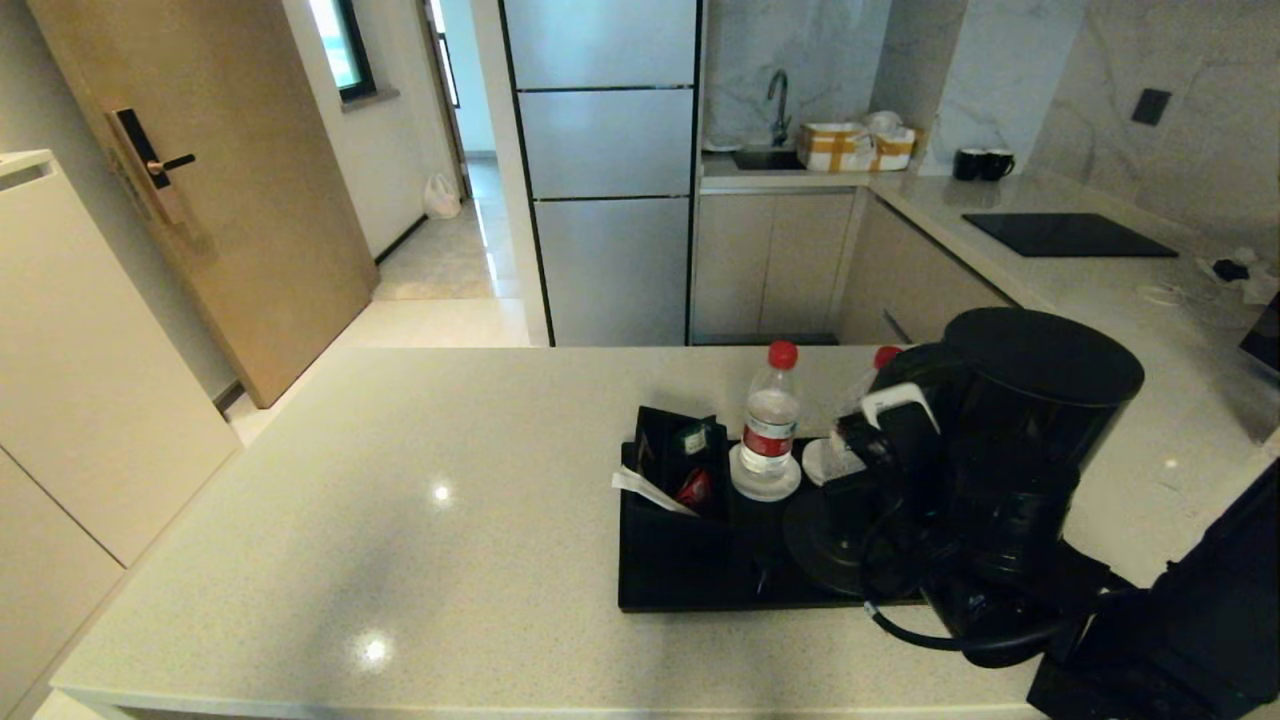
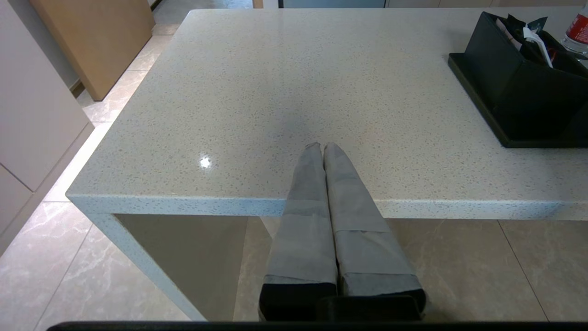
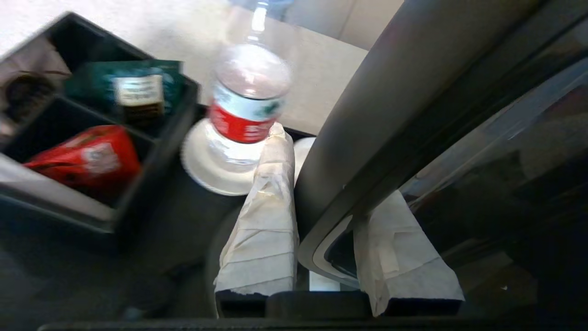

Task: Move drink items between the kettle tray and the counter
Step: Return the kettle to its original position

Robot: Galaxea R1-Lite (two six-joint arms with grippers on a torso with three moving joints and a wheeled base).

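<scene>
1. The kettle point(image 1: 1040, 440) hides the right end of the tray point(image 1: 700, 590) and part of the round base point(image 1: 830, 540) in the head view.
2. A second bottle point(image 1: 880, 365) stands behind the kettle; only its red cap and part of its clear body show.
3. In the right wrist view the near bottle point(image 3: 245, 101) is blurred and its cap is cut off by the edge.
4. The sachets in the box point(image 3: 92, 138) are blurred there; their print cannot be read.
5. The right gripper point(image 3: 321, 216) is in front of the kettle in the head view; its fingers are on either side of the handle point(image 3: 367, 151).
6. The left arm is out of the head view.
</scene>
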